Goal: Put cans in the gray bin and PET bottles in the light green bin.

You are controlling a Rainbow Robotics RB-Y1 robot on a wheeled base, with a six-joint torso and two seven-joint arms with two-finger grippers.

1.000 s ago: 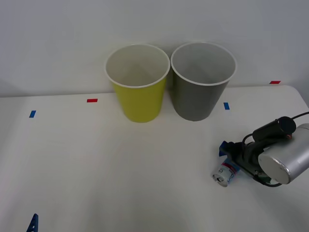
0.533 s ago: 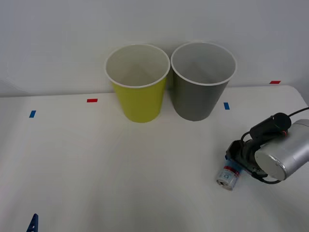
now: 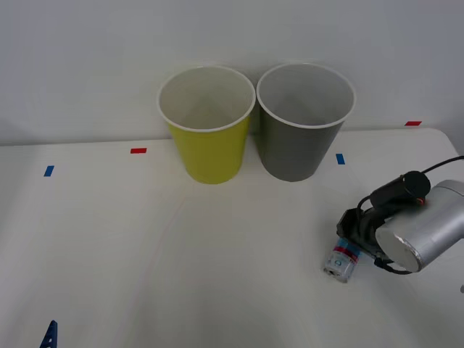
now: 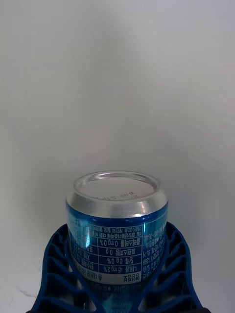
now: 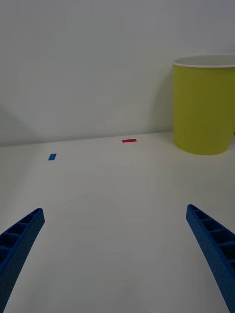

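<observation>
On my front camera I see the white surface point(image 3: 181, 275) with the two tall tapered round plastic bins standing upright at its far side, just beside each other with their white rims nearly touching: the yellow-green bin point(image 3: 208, 134) on the left and the dark-gray bin point(image 3: 303, 130) on the right, both showing pale insides. My right end effector point(image 3: 353, 243) sits low over the right part of the surface, well in front of the dark-gray bin, at the end of a silver arm segment with a black cable looping over it. Its blue ribbed fingers point(image 4: 56, 274) are closed around the small light-blue drink can with a white and red label band and silver ends point(image 3: 341, 261), which points its silver end toward me in the front view. The right wrist camera shows that can point(image 4: 116, 230) held between the two fingers, one on each side of its body, its printed label facing the lens and a silver end beyond. I cannot tell whether the can touches the surface. My left end effector point(image 5: 117, 254) is held high at the near left corner, its blue ribbed fingers spread wide and holding nothing; past them I see the yellow-green bin point(image 5: 203, 105) well apart, plus a red tape mark point(image 5: 129, 141) and a blue tape mark point(image 5: 52, 157) on the surface
</observation>
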